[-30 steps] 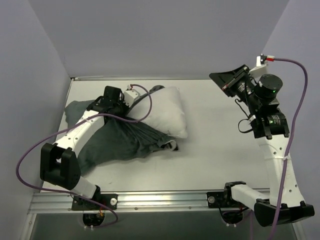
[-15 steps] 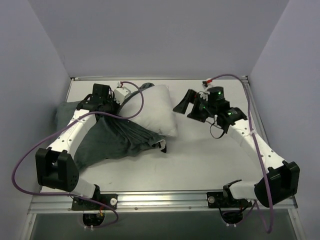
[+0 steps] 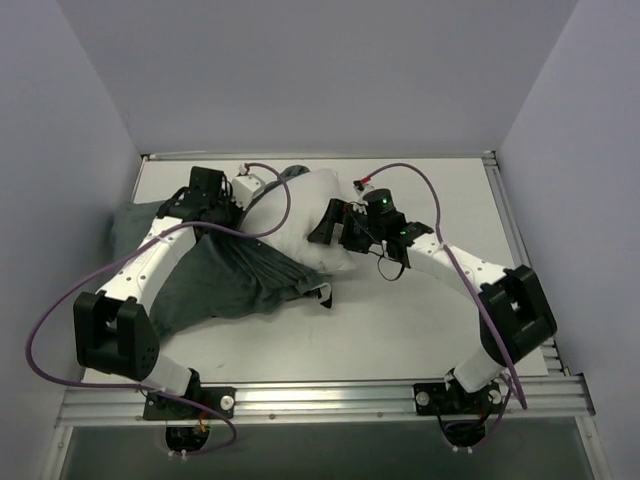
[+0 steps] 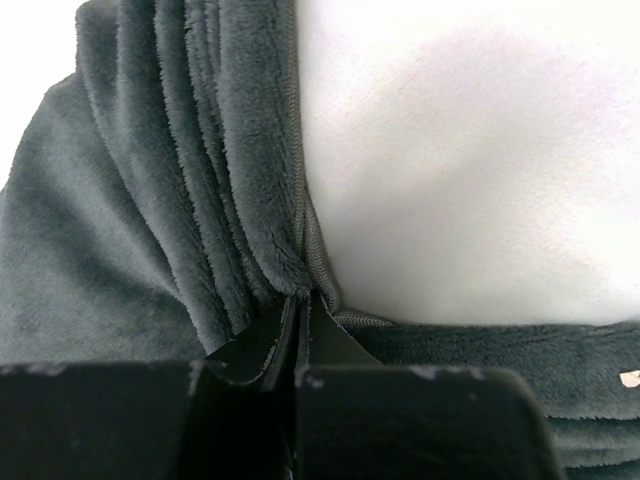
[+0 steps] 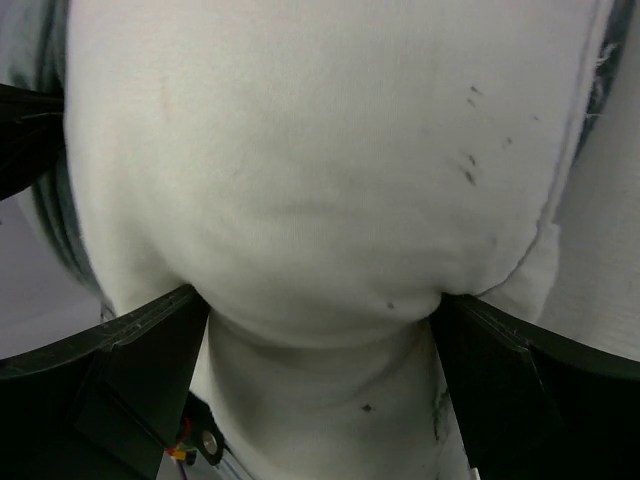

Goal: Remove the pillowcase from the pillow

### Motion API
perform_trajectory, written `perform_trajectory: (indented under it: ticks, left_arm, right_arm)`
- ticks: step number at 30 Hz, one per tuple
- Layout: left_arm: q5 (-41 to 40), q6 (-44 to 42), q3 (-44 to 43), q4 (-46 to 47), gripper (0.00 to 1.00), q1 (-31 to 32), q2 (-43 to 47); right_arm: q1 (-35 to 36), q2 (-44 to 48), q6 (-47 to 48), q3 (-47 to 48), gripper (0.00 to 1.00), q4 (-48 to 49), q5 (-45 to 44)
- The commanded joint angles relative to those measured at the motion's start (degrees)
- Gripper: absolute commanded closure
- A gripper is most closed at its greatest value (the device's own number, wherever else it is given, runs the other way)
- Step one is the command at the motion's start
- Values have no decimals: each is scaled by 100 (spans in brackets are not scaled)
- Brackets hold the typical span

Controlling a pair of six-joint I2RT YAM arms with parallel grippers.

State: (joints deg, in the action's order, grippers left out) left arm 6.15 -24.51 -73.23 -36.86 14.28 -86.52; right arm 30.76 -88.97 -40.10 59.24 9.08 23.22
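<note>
While the pillow [image 3: 322,205] lies at the far middle of the surface [image 3: 440,330], its left part sits inside the pillowcase [image 3: 220,280], which spreads grey-green face up toward the near left. The left end effector [image 4: 299,312] is clenched on a gathered fold of the pillowcase at its zippered opening, right against the white cushion. The right end effector [image 5: 318,300] is spread wide and straddles the bare right end of the pillow, with cushion bulging between its fingers [image 5: 130,345] and touching both.
</note>
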Motion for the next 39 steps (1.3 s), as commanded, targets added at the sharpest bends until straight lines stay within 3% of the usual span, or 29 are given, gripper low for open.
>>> perform_trajectory:
  ticks: [1, 8, 10, 11, 12, 13, 15, 16, 19, 20, 23, 30, 39]
  left_arm:
    - [149, 183, -95, -287, 98, 189, -190]
    - [237, 386, -24, -146, 98, 514, -409]
    - [413, 473, -86, -163, 98, 505, -427]
    - [448, 474, -138, -207, 97, 488, -418]
    - [448, 465, -165, -225, 96, 488, -410]
    - [440, 421, -200, -242, 95, 479, -392]
    - [439, 403, -288, -339, 82, 444, -322]
    - [439, 395, -445, -391, 69, 418, -278]
    - [649, 430, -997, -760, 43, 391, -234]
    - [755, 438, -1191, -892, 28, 391, -208]
    - [1343, 500, -2059, -1559, 7, 400, -146]
    - [1714, 184, -3565, -3289, 6, 575, 117]
    - [425, -466, -2953, -3635, 6, 558, 1576]
  right_arm:
    - [105, -612, -94, -1, 0, 761, 217]
    - [746, -1333, -121, 526, 4, 1638, 516]
    - [756, -1491, -514, 474, 34, 2052, 726]
    - [738, -1561, -708, 378, 76, 2454, 875]
    - [712, -1562, -858, 334, 100, 2589, 877]
    - [694, -1536, -981, 307, 100, 2703, 851]
    - [703, -1431, -1219, 342, 100, 2836, 754]
    - [720, -1378, -1307, 368, 100, 2923, 745]
    - [747, -1062, -1641, 588, 100, 3003, 596]
    - [764, -965, -1685, 667, 100, 3038, 535]
    - [764, -614, -1791, 1079, 100, 2907, 280]
    - [782, -402, -2055, 2353, 100, 2573, -133]
    - [852, -586, -1800, 4145, 100, 1290, -1249]
